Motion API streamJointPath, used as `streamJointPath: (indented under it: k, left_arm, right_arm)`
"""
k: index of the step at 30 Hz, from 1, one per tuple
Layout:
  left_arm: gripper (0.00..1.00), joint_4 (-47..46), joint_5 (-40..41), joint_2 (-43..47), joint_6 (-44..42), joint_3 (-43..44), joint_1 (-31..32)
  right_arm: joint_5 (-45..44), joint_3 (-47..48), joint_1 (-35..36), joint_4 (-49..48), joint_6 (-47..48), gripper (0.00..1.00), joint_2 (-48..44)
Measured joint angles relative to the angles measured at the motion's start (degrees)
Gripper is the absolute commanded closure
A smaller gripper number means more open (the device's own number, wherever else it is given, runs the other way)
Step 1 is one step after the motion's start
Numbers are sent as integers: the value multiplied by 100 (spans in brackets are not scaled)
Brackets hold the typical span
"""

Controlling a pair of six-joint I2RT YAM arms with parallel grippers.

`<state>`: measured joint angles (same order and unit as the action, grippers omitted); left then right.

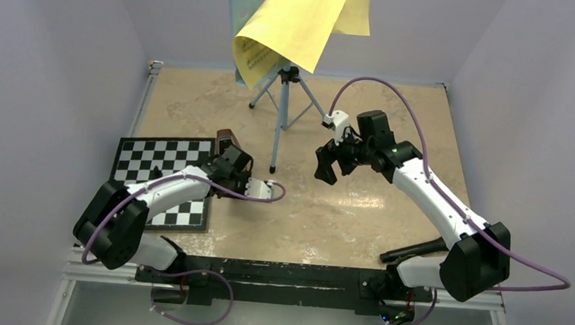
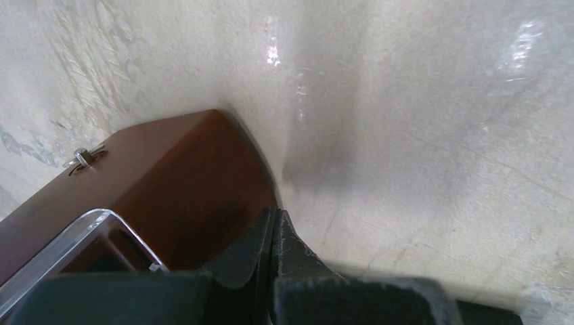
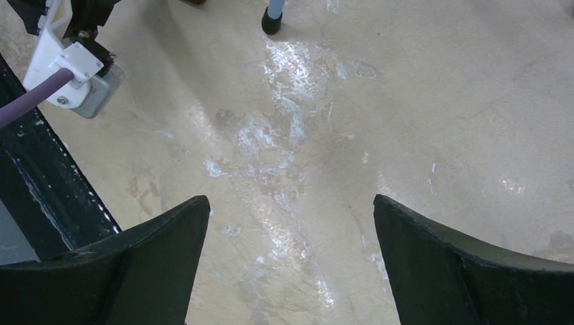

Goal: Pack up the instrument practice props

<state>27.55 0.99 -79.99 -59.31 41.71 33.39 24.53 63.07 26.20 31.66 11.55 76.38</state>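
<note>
metronome (image 1: pixel 228 137) right of chessboard (image 1: pixel 147 160) | stand (image 1: pixel 279 124) behind both | sheets (image 1: pixel 298 22) on stand

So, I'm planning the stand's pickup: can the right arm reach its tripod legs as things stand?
Probably yes. The right gripper is open, and only bare table lies between it and the near legs of the music stand.

The left claw (image 2: pixel 274 233) sits by the chessboard's right edge, its dark fingers pressed together. Just to its left lies the brown metronome (image 2: pixel 183 183), a small metal key (image 2: pixel 82 159) on its side. The pale marbled tabletop (image 2: pixel 420 135) fills the rest.
</note>
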Motion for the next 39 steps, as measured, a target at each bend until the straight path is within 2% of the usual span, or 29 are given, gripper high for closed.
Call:
streamJointPath:
  k: [3, 5, 6, 7, 8, 9, 10, 19, 24, 26, 29, 33, 39]
  left_arm:
    - [94, 122, -127, 90, 44, 17, 74]
    - [81, 321, -299, 179, 144, 107, 210]
    - [72, 415, -404, 254, 195, 173, 282]
    - [60, 501, -520, 369, 280, 240, 358]
    - [45, 575, -651, 555, 376, 317, 444]
    - [15, 632, -763, 765, 459, 387, 516]
    - [2, 669, -872, 999, 557, 452, 584]
    - [1, 588, -1139, 2907, 1443, 820, 992]
    - [1, 911, -1543, 2951, 2035, 1755, 1023]
    - [5, 1021, -1606, 2953, 2048, 2166, 1027]
    - [13, 1108, -1515, 2970, 1668, 2846, 1032]
    - [12, 667, -1351, 3047, 721, 3587, 1032]
    - [13, 103, -1279, 2754, -748, 4671, 1047]
  right_arm:
    - [0, 0, -2, 4, 2, 5, 0]
    - [2, 0, -26, 46, 17, 4, -2]
    - [2, 0, -37, 81, 31, 4, -7]
    - [0, 0, -59, 136, 50, 4, -24]
    - [2, 0, -107, 221, 70, 4, -70]
    - [2, 4, -149, 284, 81, 4, -120]
    - [4, 15, -216, 389, 98, 3, -201]
    - [-125, 772, -787, 1228, 15, 1, -1067]
    - [-310, 1622, -846, 1631, -111, 1, -1161]
    - [-483, 1904, -859, 1808, -111, 1, -1198]
    - [-710, 2339, -894, 2116, -116, 2, -1217]
    - [-376, 3294, -951, 2594, -57, 10, -1062]
    - [267, 4732, -946, 2712, -70, 19, -527]
